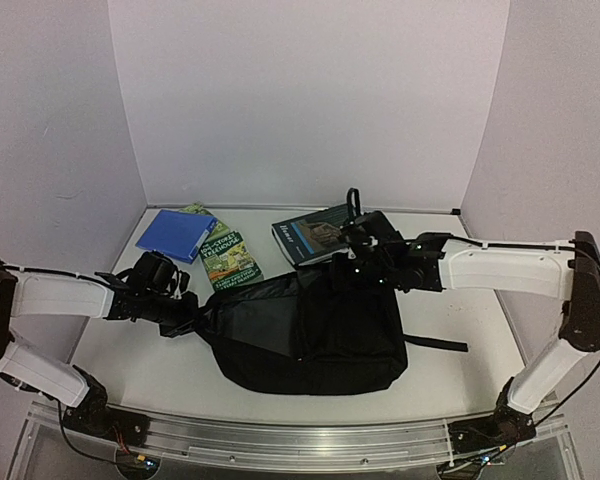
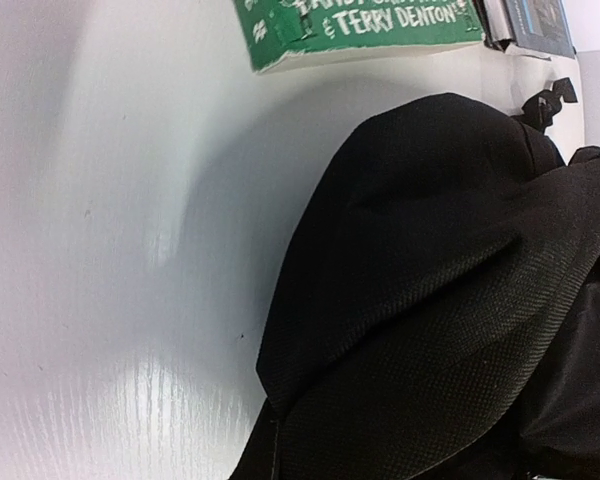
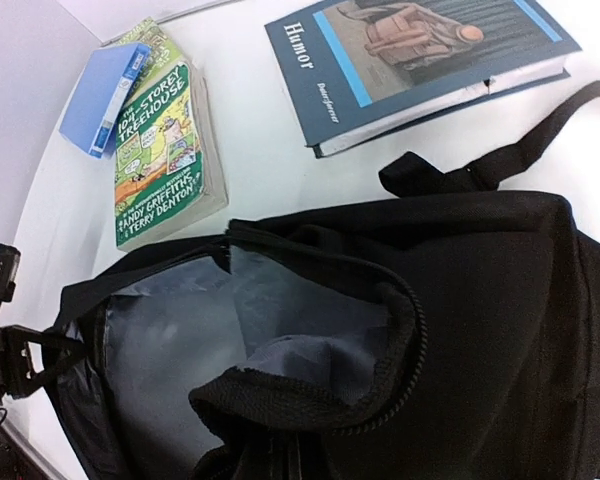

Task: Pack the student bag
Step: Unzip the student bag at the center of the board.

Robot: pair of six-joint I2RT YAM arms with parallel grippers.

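One student bag (image 1: 310,335); two books, green book (image 1: 230,260), navy book (image 1: 315,238); one blue folder.

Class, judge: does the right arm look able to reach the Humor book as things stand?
Probably yes: the Humor book lies uncovered just beyond the right end effector, though it seems shut on the student bag.

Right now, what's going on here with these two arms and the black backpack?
Both arms are working on the student bag, which lies on the table. The left gripper is clamped on the bag's left end and the right gripper is shut on the rim at its top, so the main compartment gapes open, showing grey lining. Nothing looks packed yet: the green paperback, the blue folder and the Humor book lie behind the bag.
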